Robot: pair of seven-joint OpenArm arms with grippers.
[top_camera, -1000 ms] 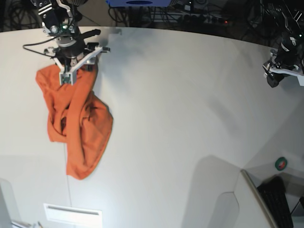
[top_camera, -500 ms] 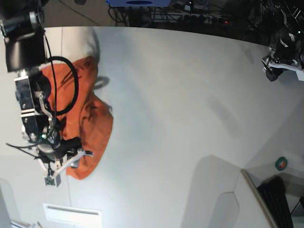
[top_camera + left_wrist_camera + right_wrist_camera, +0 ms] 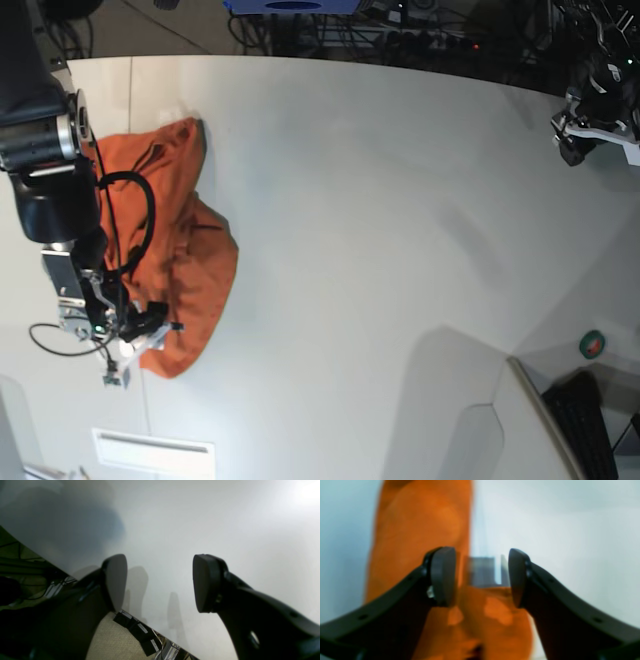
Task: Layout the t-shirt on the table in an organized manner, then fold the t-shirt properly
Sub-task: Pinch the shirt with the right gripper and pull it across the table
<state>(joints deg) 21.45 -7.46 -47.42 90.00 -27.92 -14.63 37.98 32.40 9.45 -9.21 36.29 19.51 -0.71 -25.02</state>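
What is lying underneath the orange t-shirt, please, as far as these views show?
Only the white table shows around the crumpled t-shirt, which rests directly on it. The cloth's own folds overlap, and the right arm covers its left part, so anything beneath stays hidden.

t-shirt (image 3: 420, 530) smeared by motion blur, right claw (image 3: 135, 350) partly hiding its hem

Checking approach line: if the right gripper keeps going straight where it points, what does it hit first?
Most likely the t-shirt: the right gripper, jaws open, has orange cloth directly below and ahead, on the table. Blur hides the depth.
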